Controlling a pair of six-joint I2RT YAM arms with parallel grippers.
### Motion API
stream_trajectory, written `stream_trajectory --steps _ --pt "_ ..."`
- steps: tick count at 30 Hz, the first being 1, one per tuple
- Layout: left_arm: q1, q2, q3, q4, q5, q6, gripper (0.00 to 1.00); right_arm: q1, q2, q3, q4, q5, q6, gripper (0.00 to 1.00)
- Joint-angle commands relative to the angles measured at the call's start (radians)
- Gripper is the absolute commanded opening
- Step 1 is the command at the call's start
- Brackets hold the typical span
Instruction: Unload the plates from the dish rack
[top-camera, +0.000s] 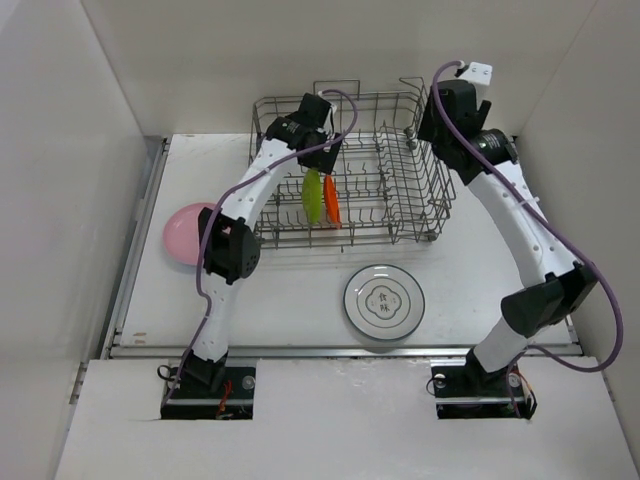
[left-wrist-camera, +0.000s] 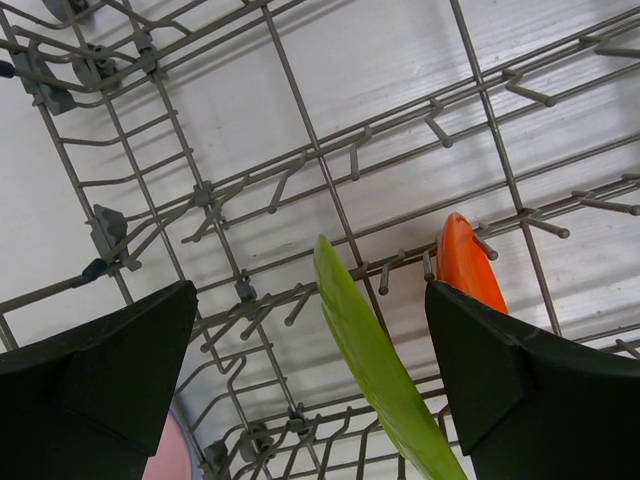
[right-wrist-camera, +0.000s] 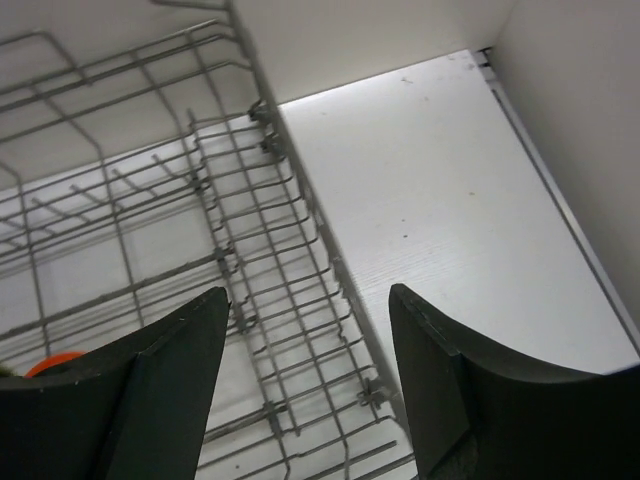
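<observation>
- Currently the left gripper (left-wrist-camera: 308, 298) hangs over the dish rack (top-camera: 420, 190), jaws spread wide and holding nothing.
- In the left wrist view, the lime green plate (left-wrist-camera: 370, 350) stands on edge between my two fingers, nearer the right one and touching neither.
- The orange plate (left-wrist-camera: 470, 265) is upright in the next slot, toward 3 o'clock of the green one. It is close beside the right finger; I cannot tell whether they touch.
- The right gripper (right-wrist-camera: 310, 295) is also parted and empty, held high above the rack's 3 o'clock end wall.
- From the top view, those two small plates are all I can see standing in the tines, on the 6 o'clock side of the basket.
- Already out on the table (top-camera: 460, 290): a pink plate (top-camera: 185, 232) at about 8 o'clock of the rack and a white printed plate (top-camera: 384, 302) at about 6 o'clock. Both lie flat.
- Step in hand, as I judge it: lining up the left arm to take the green plate.
- The next move calls for dropping straight down so the fingers straddle the green rim, then pinching and lifting vertically clear of the tines.
- I need to watch that the right finger does not knock the orange plate.
</observation>
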Motion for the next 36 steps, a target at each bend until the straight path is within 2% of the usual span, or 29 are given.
stream_trajectory --steps 1,3,7,10,13,16,20,21,22,27,36 --pt "-0.011 -0.041 0.013 -0.025 -0.055 0.002 0.96 -0.063 0.015 0.002 0.019 0.039 0.026 0.71" --pt "-0.011 -0.053 0.013 -0.067 -0.065 0.002 0.94 -0.089 0.031 -0.009 0.019 -0.043 0.026 0.72" --pt "-0.011 -0.102 -0.079 -0.078 -0.017 -0.007 0.91 -0.119 0.054 -0.060 0.042 -0.196 0.026 0.74" --pt "-0.011 -0.096 -0.090 -0.114 0.021 -0.021 0.79 -0.119 0.066 -0.083 0.053 -0.196 0.026 0.74" --pt "-0.011 -0.068 -0.064 -0.168 0.064 -0.045 0.57 -0.119 0.090 -0.106 0.062 -0.207 0.017 0.75" --pt "-0.011 -0.055 -0.053 -0.199 0.107 -0.045 0.57 -0.142 0.100 -0.124 0.071 -0.268 0.017 0.75" --pt "-0.011 -0.045 -0.053 -0.220 0.147 -0.064 0.20 -0.153 0.120 -0.124 0.082 -0.282 0.017 0.75" --pt "-0.011 -0.045 -0.053 -0.220 0.147 -0.073 0.05 -0.153 0.120 -0.124 0.082 -0.282 0.017 0.75" --pt "-0.011 -0.045 -0.041 -0.220 0.147 -0.073 0.00 -0.162 0.120 -0.124 0.082 -0.282 0.017 0.75" --pt "-0.011 -0.071 0.020 -0.229 0.126 -0.085 0.00 -0.162 0.100 -0.133 0.082 -0.282 0.017 0.75" --pt "-0.011 -0.251 0.050 -0.122 -0.006 -0.041 0.00 -0.162 0.081 -0.133 0.082 -0.303 0.017 0.75"
